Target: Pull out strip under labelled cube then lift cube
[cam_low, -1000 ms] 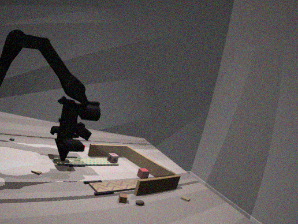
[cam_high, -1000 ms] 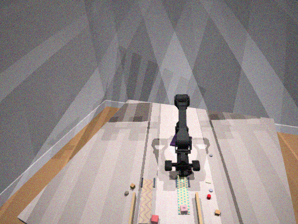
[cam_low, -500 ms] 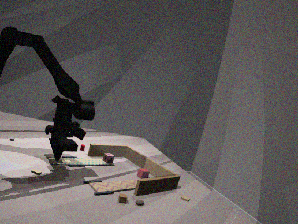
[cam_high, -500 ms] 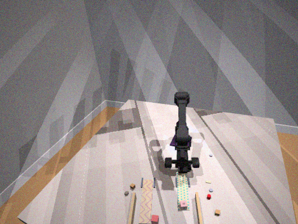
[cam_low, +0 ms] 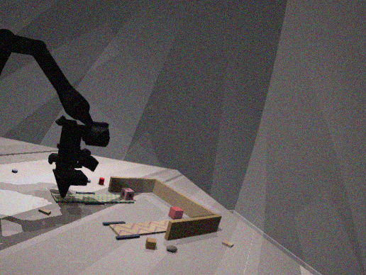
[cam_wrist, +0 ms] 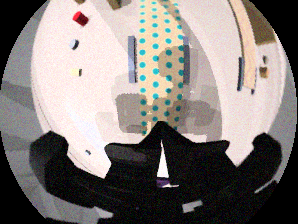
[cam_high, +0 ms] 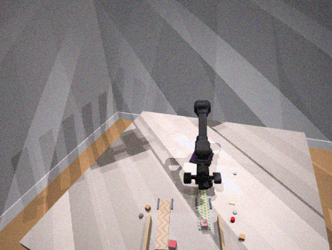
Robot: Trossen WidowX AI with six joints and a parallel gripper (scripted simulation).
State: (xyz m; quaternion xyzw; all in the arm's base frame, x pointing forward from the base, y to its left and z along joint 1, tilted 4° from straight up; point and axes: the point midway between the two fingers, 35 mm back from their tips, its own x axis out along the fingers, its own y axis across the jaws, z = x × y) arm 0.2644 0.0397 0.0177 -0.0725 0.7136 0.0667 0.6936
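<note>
The labelled cube [cam_high: 204, 223] [cam_low: 127, 193], pinkish with dark marks, rests on the far part of the dotted strip [cam_high: 204, 212] [cam_low: 103, 198] [cam_wrist: 155, 65]. That strip is cream with teal dots and runs between two dark rails. My gripper [cam_low: 63, 195] [cam_wrist: 160, 123] is shut, with its fingertips down at the strip's near end. Nothing shows between the fingers; the exact contact is hidden. The zigzag strip [cam_high: 163, 219] [cam_low: 138, 227] lies apart, with a plain red cube [cam_high: 172, 243] [cam_low: 176, 212] close by its far end.
Wooden walls [cam_high: 221, 232] [cam_high: 147, 232] [cam_low: 189, 203] stand around the far ends of the strips. A red cylinder [cam_high: 232, 219] [cam_low: 101, 181] [cam_wrist: 80, 19] and an orange block [cam_high: 242, 237] lie outside on one side. Another orange block [cam_high: 147, 207] [cam_low: 150, 243] and a grey pebble [cam_high: 141, 215] [cam_low: 172, 249] lie on the other.
</note>
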